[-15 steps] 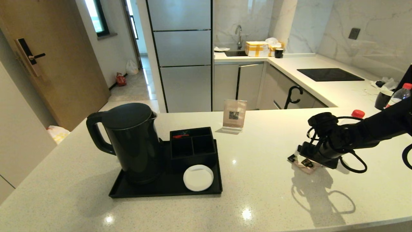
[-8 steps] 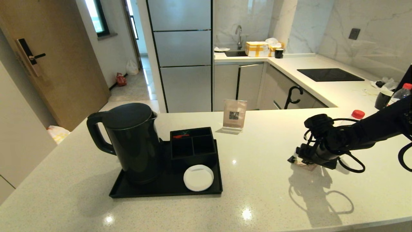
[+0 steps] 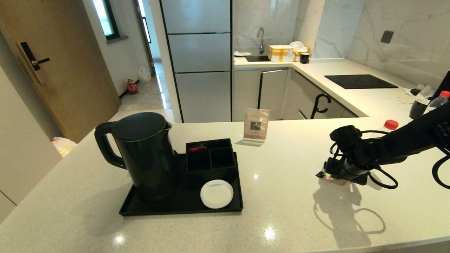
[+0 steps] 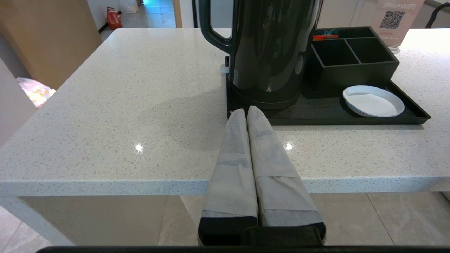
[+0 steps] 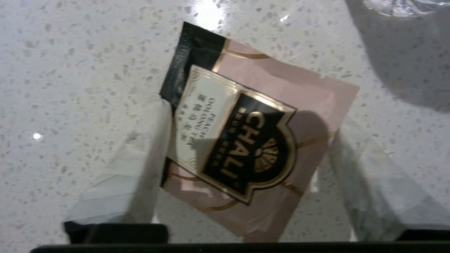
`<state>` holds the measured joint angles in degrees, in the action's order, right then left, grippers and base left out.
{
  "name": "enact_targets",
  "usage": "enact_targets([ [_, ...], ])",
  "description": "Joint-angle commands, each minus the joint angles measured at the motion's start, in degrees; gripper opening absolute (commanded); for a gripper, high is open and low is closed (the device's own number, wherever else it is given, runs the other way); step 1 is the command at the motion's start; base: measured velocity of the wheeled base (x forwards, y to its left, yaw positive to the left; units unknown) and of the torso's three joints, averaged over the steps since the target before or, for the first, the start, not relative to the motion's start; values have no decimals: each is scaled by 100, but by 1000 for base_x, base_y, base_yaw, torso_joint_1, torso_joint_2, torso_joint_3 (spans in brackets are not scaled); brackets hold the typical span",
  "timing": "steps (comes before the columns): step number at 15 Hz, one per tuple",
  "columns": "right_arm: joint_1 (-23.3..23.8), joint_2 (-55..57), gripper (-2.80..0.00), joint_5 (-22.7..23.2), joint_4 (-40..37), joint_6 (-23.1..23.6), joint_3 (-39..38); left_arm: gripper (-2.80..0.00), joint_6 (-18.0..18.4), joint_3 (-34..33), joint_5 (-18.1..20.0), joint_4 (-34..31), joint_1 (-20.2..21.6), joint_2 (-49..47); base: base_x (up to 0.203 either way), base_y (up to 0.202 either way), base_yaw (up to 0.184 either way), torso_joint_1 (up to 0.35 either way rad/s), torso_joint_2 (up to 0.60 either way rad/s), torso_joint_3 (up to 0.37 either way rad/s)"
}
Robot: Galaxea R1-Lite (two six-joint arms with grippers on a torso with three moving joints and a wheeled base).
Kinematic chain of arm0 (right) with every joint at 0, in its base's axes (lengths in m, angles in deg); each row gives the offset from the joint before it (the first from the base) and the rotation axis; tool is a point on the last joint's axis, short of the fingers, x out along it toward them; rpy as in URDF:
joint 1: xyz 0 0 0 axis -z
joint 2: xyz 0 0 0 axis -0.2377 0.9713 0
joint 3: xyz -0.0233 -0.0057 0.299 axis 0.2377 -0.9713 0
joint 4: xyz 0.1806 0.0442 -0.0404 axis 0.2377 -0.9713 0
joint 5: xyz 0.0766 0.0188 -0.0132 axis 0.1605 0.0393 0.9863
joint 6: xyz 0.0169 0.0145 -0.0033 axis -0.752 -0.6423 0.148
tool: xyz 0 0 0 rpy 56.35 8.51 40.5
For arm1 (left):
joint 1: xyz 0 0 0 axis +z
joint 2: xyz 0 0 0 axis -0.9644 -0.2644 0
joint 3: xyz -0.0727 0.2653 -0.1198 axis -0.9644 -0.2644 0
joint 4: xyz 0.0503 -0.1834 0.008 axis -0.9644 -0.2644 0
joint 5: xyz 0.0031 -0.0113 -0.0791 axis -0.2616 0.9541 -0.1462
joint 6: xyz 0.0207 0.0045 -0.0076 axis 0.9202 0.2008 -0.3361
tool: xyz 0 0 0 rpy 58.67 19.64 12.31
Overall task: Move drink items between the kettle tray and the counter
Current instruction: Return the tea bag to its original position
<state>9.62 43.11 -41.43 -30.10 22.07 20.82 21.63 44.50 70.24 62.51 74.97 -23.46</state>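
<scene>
The pale pink tea sachet [image 5: 277,95] with its black label lies flat on the counter [image 3: 288,211]. My right gripper [image 5: 249,117] is open and low over it, one finger at each of two opposite edges. In the head view this gripper [image 3: 334,174] covers most of the sachet [image 3: 335,181]. Behind my right arm, the red cap of a water bottle [image 3: 391,124] shows. The black kettle tray [image 3: 182,208] is at the centre left. My left gripper [image 4: 247,113] is shut and empty, parked off the counter's front edge and pointing at the tray [image 4: 316,119].
On the tray stand a black kettle [image 3: 146,154], a black compartment box [image 3: 211,160] and a white dish [image 3: 216,193]. An upright QR card [image 3: 256,128] stands behind them. A second bottle [image 3: 439,100] and a dark cup [image 3: 417,109] are at the far right.
My right gripper has moved slightly left and settled lower over the sachet, which now shows less in the head view. The left arm and the tray's items have not moved.
</scene>
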Motion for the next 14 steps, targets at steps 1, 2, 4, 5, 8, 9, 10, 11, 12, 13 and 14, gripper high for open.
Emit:
enact_targets([
  [1,-9,-20,-280,5,3,-5,-21,-280,-2,0,-1,4,5,-7,0,0,0,0,0,0],
  [2,-9,-27,-280,5,3,-5,-21,-280,-2,0,-1,4,5,-7,0,0,0,0,0,0],
  [4,-18,-20,-280,-4,3,-22,-21,-280,-2,0,-1,4,5,-7,0,0,0,0,0,0],
  [5,-27,-31,-280,-6,3,-31,-18,-280,-2,0,-1,4,1,-7,0,0,0,0,0,0],
  [8,-73,-286,-280,-96,3,-34,27,-280,-2,0,-1,4,5,-7,0,0,0,0,0,0],
  [9,-134,-490,-280,-104,1,-22,35,-280,-2,0,-1,4,-4,-7,0,0,0,0,0,0],
  [10,-225,-665,-280,-107,-7,3,40,-280,-2,0,-1,4,3,-7,0,0,0,0,0,0],
  [11,-341,-894,-280,-108,-24,70,45,-280,-2,0,-1,4,5,-7,0,0,0,0,0,0],
  [12,-507,-1070,-280,-112,-38,166,49,-280,-1,0,-1,4,3,-7,0,0,0,0,0,0],
  [13,-773,-1350,-280,-122,-60,256,57,-280,-2,0,-1,4,0,-7,0,0,0,0,0,0],
  [14,-1060,-1573,-280,-172,-109,316,92,-280,-2,0,-1,4,5,-7,0,0,0,0,0,0],
])
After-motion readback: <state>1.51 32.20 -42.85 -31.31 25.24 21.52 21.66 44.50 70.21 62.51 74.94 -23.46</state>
